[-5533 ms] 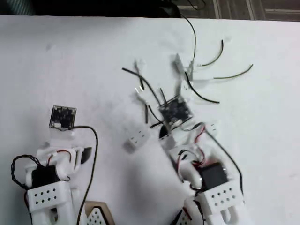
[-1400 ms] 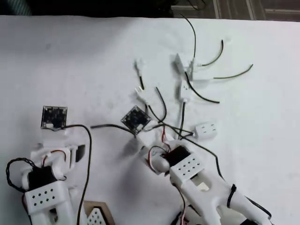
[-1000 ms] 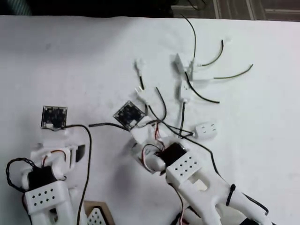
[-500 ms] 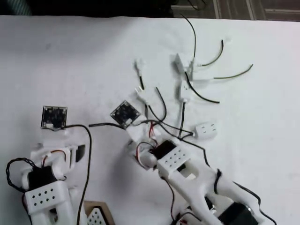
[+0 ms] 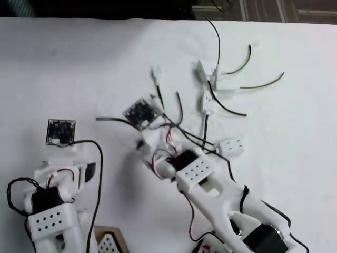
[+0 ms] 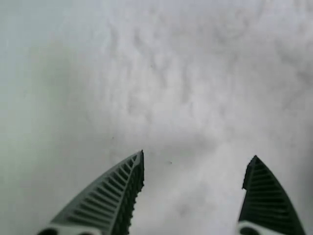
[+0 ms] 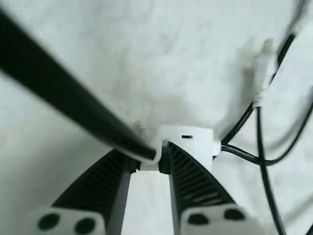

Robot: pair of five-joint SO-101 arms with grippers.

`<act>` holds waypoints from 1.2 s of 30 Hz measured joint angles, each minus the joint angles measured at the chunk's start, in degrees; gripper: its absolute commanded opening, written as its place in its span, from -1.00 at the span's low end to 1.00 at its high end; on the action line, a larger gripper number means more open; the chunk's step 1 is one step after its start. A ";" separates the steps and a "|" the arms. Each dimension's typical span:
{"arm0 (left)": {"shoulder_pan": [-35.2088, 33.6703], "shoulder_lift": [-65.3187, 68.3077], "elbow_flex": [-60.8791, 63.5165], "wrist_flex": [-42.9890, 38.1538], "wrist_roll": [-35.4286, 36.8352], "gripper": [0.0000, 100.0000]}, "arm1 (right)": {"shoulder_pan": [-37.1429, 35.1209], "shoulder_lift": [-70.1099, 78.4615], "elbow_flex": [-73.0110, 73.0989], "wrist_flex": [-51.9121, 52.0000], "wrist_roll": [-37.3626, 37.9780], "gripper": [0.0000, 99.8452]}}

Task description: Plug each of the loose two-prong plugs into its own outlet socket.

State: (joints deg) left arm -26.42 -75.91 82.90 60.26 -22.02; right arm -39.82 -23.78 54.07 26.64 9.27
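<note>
Plug (image 7: pixel 188 142), white, with black cord (image 7: pixel 68 93), clamped between the fingers of the right claw (image 7: pixel 156 164), low over mid-worktop (image 5: pixel 63 68); it sits in an outlet socket (image 5: pixel 231 146); left claw (image 6: pixel 193 169) spread apart above the worktop.

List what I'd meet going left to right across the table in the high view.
In order: left arm's black square board → right arm's black square board → white outlet block → thin dark wire at the far right.
</note>
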 measured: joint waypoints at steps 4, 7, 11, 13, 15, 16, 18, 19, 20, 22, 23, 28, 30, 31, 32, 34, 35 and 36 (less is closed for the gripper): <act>0.00 0.00 0.00 0.00 0.00 -0.35 | 0.09 0.62 -6.68 0.00 0.00 -0.97; 0.00 0.00 0.00 0.00 0.00 -0.35 | 0.00 5.19 -12.66 -1.32 0.00 -0.97; 0.00 0.00 0.00 0.00 0.00 -0.35 | 0.09 14.86 -19.43 -7.47 0.00 -0.97; 0.00 0.00 0.00 0.00 0.00 -0.35 | 0.18 20.40 -22.77 -10.73 -0.09 -0.96; 0.00 0.00 0.00 0.00 0.00 -0.35 | 0.18 25.67 -26.29 -12.40 -0.09 -0.96; 0.00 0.00 0.00 0.00 0.00 -0.35 | 0.26 27.96 -28.04 -12.75 -0.09 -0.96; 0.00 0.00 0.00 0.00 0.00 -0.35 | 0.53 31.74 -31.30 -12.92 -0.09 -0.96; 0.00 0.00 0.00 0.00 0.00 -0.35 | 0.88 32.97 -32.53 -12.92 -0.09 -0.96; 0.00 0.00 0.00 0.00 0.00 -0.35 | 0.97 33.85 -33.58 -12.92 -0.09 -0.96; 0.00 0.00 0.00 0.00 0.00 -0.35 | 1.23 35.34 -35.69 -13.36 -0.09 -0.92; 0.00 0.00 0.00 0.00 0.00 -0.35 | 1.32 36.31 -36.48 -13.36 -0.09 -0.85; 0.00 0.00 0.00 0.00 0.00 -0.35 | 1.05 39.74 -38.33 -12.13 0.00 -0.46; 0.00 0.00 0.00 0.00 0.00 -0.35 | 1.14 39.82 -38.42 -10.20 -0.09 -0.46; 0.00 0.00 0.00 0.00 0.00 -0.35 | 1.14 39.91 -38.42 -9.05 -0.09 -0.47; 0.00 0.00 0.00 0.00 0.00 -0.35 | 1.14 39.56 -38.42 -7.65 -0.09 -0.47; 0.00 0.00 0.00 0.00 0.00 -0.35 | 1.23 37.45 -38.42 -4.57 -0.09 -0.48; 0.00 0.00 0.00 0.00 0.00 -0.35 | 1.49 35.78 -38.42 -2.90 -0.09 -0.48; 0.00 0.00 0.00 0.00 0.00 -0.35 | 2.02 34.11 -38.42 -1.41 0.00 -0.48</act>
State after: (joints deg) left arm -26.42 -75.91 82.90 60.26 -22.02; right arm -37.80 10.33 15.65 25.23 9.27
